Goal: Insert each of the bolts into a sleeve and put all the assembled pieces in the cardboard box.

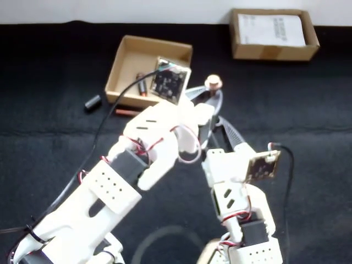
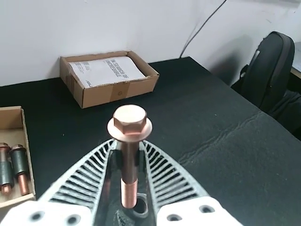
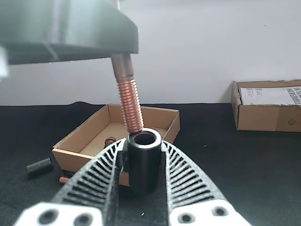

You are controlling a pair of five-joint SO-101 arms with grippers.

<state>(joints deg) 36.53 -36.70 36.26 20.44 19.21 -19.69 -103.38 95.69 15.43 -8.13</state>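
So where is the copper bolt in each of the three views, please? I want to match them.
High view: the copper bolt is seen as its hex head, above centre, just right of the open cardboard box.
Left wrist view: held in the left gripper, hex head beyond the fingertips.
Right wrist view: its threaded end at the black sleeve mouth.
Shared landmark: the cardboard box with paper.

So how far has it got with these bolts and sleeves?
Two assembled pieces already lie in the cardboard box. Right now the left gripper holds a copper bolt with its tip at the mouth of the black sleeve in the right gripper. One loose sleeve and one loose bolt wait on the table.
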